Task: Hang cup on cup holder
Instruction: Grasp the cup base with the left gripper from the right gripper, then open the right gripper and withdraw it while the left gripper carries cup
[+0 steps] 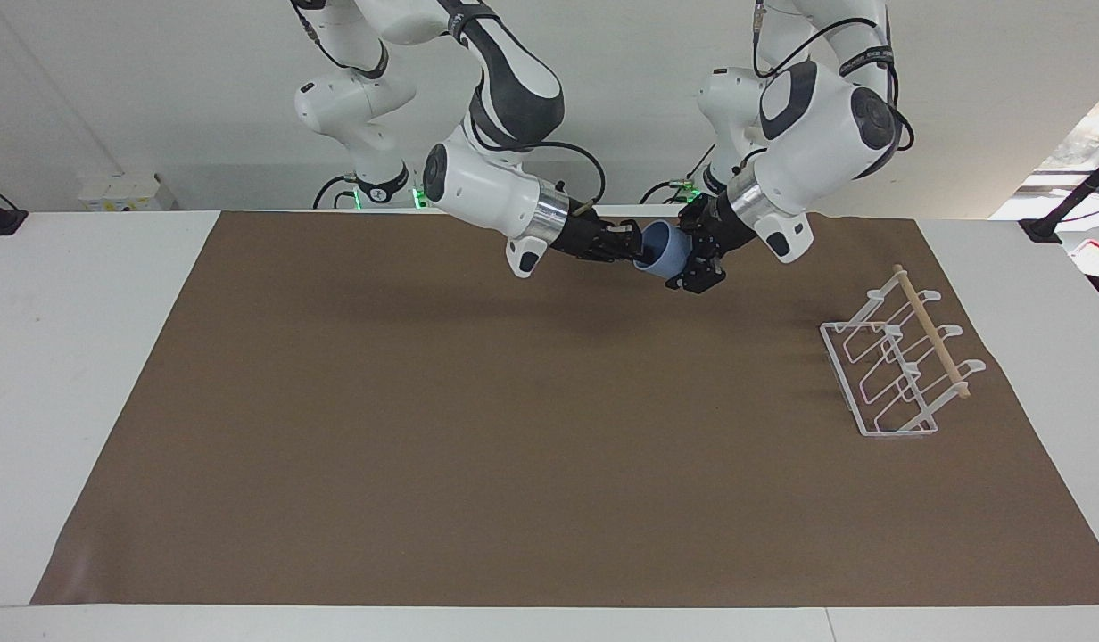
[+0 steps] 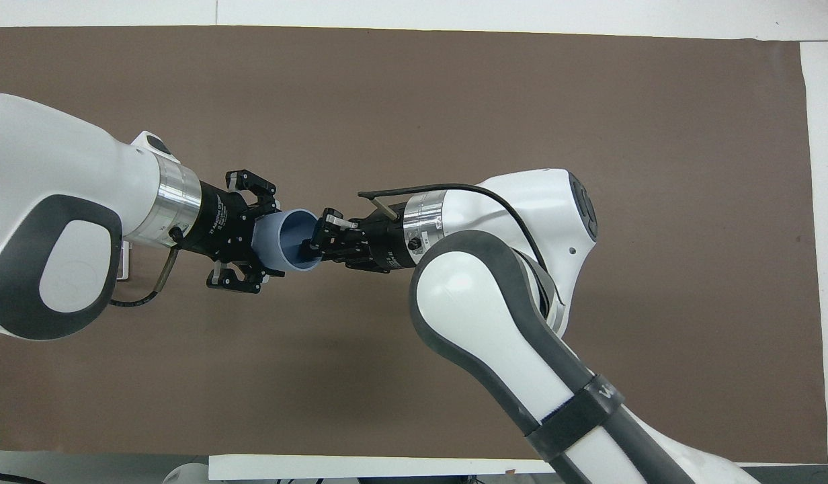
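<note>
With the light-blue cup point(image 1: 662, 250) held in mid-air over the brown surface point(image 1: 478, 428), pinched at its rim by the right pincer point(image 1: 628, 245) and straddled by the spread left pincer point(image 1: 689, 260), premature release risks dropping it.

Bright, even overhead light; soft arm shadows on the mat point(image 1: 514, 446).
</note>
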